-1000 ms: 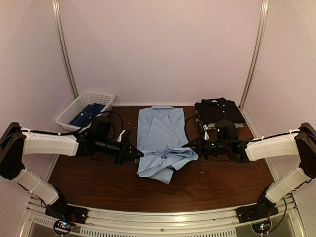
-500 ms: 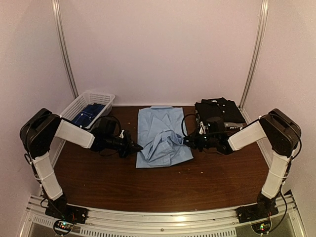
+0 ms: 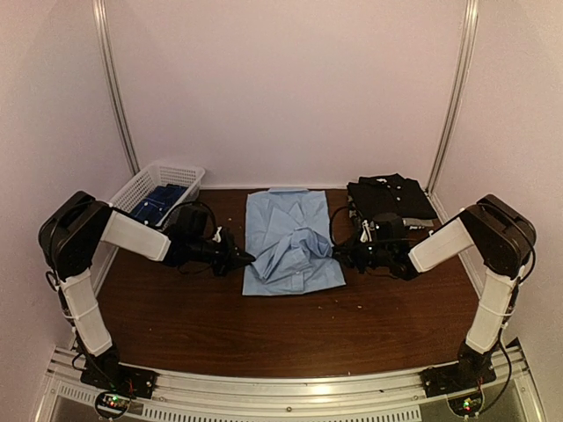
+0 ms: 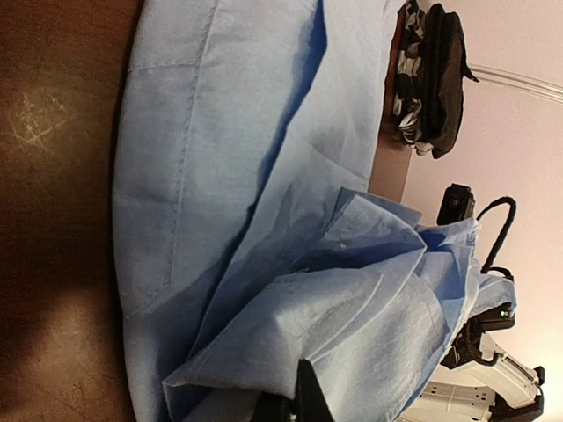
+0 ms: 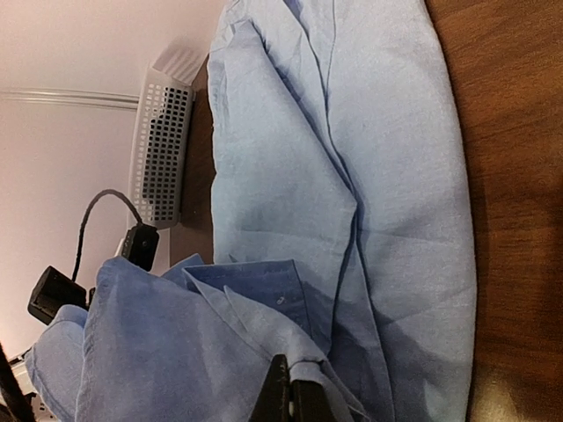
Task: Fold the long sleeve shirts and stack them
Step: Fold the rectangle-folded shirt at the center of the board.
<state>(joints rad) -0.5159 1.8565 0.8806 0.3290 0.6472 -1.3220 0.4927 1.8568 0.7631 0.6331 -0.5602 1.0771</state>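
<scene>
Left pincer (image 3: pixel 247 259) and right pincer (image 3: pixel 335 256) each clamp the light blue shirt (image 3: pixel 286 224) on the brown table (image 3: pixel 290 338) between pale walls (image 3: pixel 281 88).

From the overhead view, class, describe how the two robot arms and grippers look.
The left arm and right arm have white links between bulky black joints. The left gripper and right gripper are black, with looping black cables behind them.

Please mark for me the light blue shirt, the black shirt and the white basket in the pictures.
light blue shirt (image 3: pixel 290 211): top view, on its flat far half.
black shirt (image 3: pixel 391 195): top view, on its folded front.
white basket (image 3: pixel 126 192): top view, on its left mesh wall.
</scene>
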